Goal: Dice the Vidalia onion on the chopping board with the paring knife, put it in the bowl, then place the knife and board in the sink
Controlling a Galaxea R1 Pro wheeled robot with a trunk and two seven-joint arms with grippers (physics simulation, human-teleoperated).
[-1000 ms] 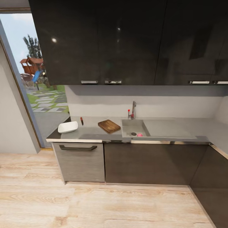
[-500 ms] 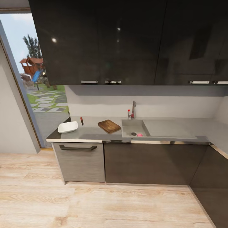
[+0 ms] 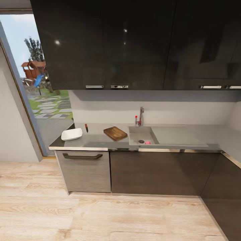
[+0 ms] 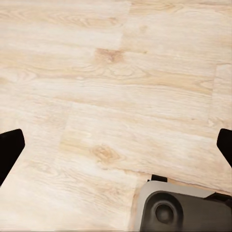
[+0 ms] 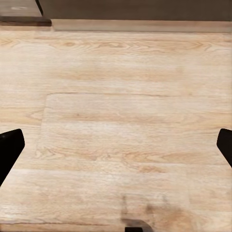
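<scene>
Across the kitchen, the countertop [image 3: 100, 140] is lying well ahead; the onion [image 3: 147, 142] is sitting in the sink [image 3: 142, 135], rightward of the board [image 3: 115, 133]. Both grippers [image 4: 116, 145] [image 5: 116, 145] are hanging spread wide over floor.

No visible change btw frames.

We see the pinkish Vidalia onion [image 3: 147, 142] in the sink [image 3: 135, 133], just beside the drain. Left of the basin, the dark-brown chopping board [image 3: 115, 133] lies flat and angled on the grey desk [image 3: 97, 141]. Further left lie the paring knife [image 3: 86, 128] and the white bowl [image 3: 71, 134].
</scene>
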